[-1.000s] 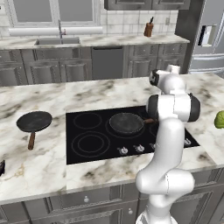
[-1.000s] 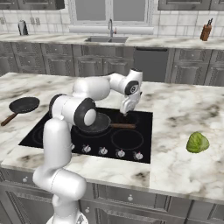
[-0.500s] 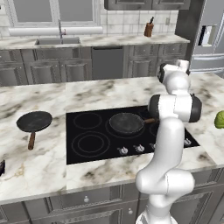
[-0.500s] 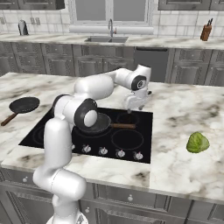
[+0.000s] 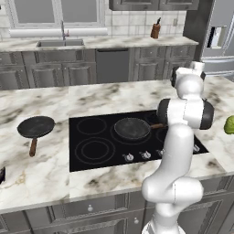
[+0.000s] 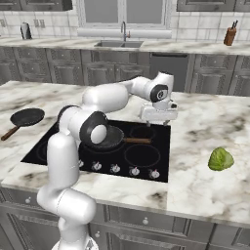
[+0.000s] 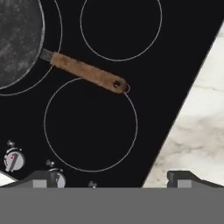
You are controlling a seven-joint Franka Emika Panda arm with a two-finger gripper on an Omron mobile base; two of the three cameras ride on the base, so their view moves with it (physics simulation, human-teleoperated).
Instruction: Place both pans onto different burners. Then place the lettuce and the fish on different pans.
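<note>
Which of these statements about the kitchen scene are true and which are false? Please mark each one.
1. One pan sits on the cooktop. True.
2. The other pan is also on a burner. False: it lies on the marble counter to the left of the cooktop.
3. The lettuce is inside a pan. False: it rests on the counter to the right of the cooktop, apart from both pans.
4. The end effector is open and holds nothing. True.
5. The handle of the pan on the cooktop is brown. True.
6. The end effector is gripping that handle. False: it hovers above the cooktop, clear of the handle.
</note>
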